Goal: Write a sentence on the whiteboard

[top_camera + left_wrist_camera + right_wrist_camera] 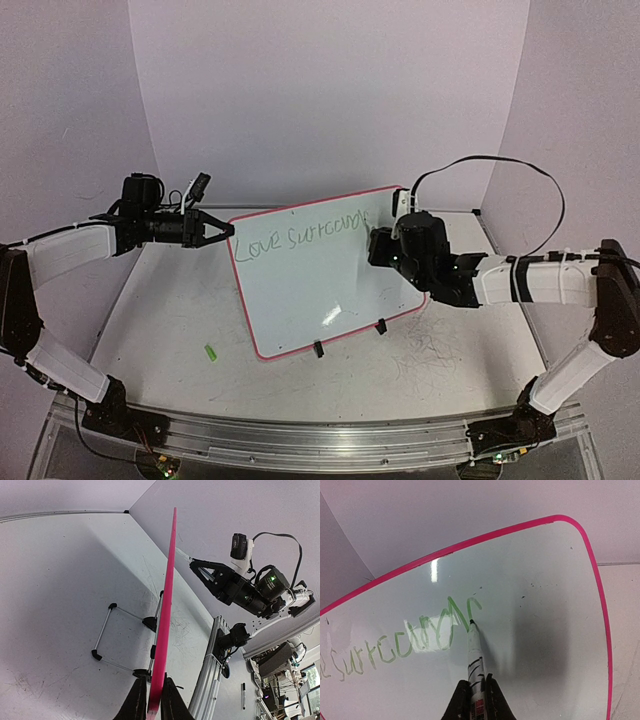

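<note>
Two hands are at work on the whiteboard, which stands near the middle of the surface, propped steeply on two small black clip feet along its lower pink-red rim. The left hand is closed on the board's upper left edge, and its wrist view shows a finger on each side of the pink rim. The right hand reaches in from the right and is clamped on a marker with a white barrel and dark tip. The tip meets the board's face at the last green strokes. The sentence runs as one line of thin green lettering across the upper part of the board, beginning with "Love" and followed by a longer word whose ending is hard to read. A small green item lies on the surface, well apart from the board's lower left corner.
</note>
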